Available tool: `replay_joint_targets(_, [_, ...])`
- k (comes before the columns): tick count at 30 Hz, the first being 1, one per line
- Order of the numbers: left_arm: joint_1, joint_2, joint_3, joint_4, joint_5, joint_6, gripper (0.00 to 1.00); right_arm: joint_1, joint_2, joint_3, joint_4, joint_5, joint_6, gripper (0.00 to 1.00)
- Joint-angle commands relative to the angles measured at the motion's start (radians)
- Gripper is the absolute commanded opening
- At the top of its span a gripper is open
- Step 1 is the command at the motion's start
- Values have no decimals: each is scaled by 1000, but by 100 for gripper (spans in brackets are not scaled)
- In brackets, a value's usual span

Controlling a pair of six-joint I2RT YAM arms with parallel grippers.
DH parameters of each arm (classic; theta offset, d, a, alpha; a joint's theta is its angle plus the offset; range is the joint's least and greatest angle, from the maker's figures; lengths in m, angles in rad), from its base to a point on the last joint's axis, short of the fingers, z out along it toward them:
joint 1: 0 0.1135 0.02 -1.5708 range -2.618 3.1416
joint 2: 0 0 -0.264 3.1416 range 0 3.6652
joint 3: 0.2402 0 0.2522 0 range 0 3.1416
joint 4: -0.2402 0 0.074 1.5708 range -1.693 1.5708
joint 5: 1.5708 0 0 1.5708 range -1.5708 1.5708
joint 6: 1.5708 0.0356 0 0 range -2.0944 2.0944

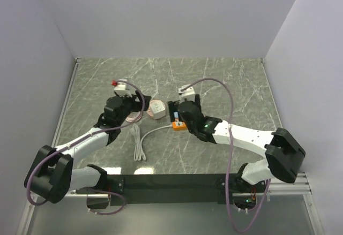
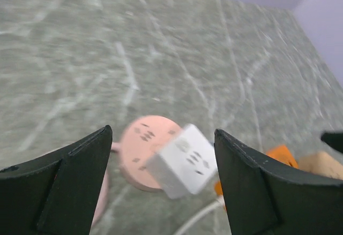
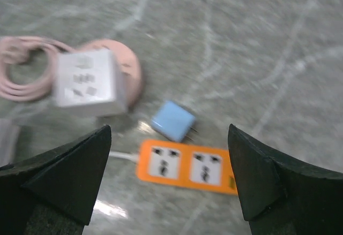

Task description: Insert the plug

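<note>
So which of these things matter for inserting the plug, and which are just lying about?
Job, likely: blue plug, orange power strip with its white cable.
Lying about: white cube adapter, pink round socket, pink coiled cable.

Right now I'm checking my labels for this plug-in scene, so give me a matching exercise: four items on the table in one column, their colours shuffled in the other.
Things:
1. cube adapter
2. loose plug
3. power strip
4. round socket

Colours:
A. orange
B. pink
C. white
D. blue

Pairs: 1-C, 2-D, 3-A, 4-B.
</note>
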Motion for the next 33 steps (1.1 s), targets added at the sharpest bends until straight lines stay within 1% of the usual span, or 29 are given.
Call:
replay_joint_targets(1, [-91, 38, 53, 67, 74, 63, 82, -54, -87, -57, -170, 118, 116, 95])
replay_joint_targets(3, [-115, 85, 75, 93, 144, 37, 82, -78, -156, -113, -215, 121, 185, 96])
replay_joint_targets(4, [-121, 101, 77, 129, 207, 26, 82, -102, -182, -130, -269, 128, 214, 96])
replay_joint_targets(5, [-128, 124, 78, 143, 224, 19, 82, -116, -208, -147, -297, 133, 246, 96])
replay_joint_targets(6, [-144, 133, 84, 153, 233, 13, 81, -130, -257, -173, -329, 133, 315, 96])
replay_joint_targets(7, [-155, 142, 89, 154, 229, 14, 82, -142, -282, -186, -387, 129, 347, 97])
replay_joint_targets(8, [-170, 159, 95, 145, 221, 23, 81, -171, -320, -198, -406, 100, 389, 98])
replay_joint_targets(9, [-178, 167, 109, 137, 214, 28, 82, -186, -334, -218, -420, 80, 407, 100])
replay_joint_targets(12, [-194, 188, 121, 128, 201, 35, 82, -251, -357, -250, -475, 63, 476, 100])
replay_joint_targets(15, [-197, 188, 118, 128, 198, 40, 82, -311, -359, -269, -520, 37, 519, 100])
replay_joint_targets(21, [-198, 184, 116, 110, 169, 54, 82, -346, -315, -247, -578, 75, 621, 100])
replay_joint_targets(27, [-198, 173, 106, 116, 178, 49, 82, -352, -241, -237, -514, 36, 639, 100])
replay_joint_targets(31, [-198, 174, 106, 117, 187, 57, 82, -357, -173, -224, -496, 41, 641, 100])
replay_joint_targets(33, [-201, 179, 97, 133, 197, 72, 82, -361, -143, -215, -492, 39, 641, 98])
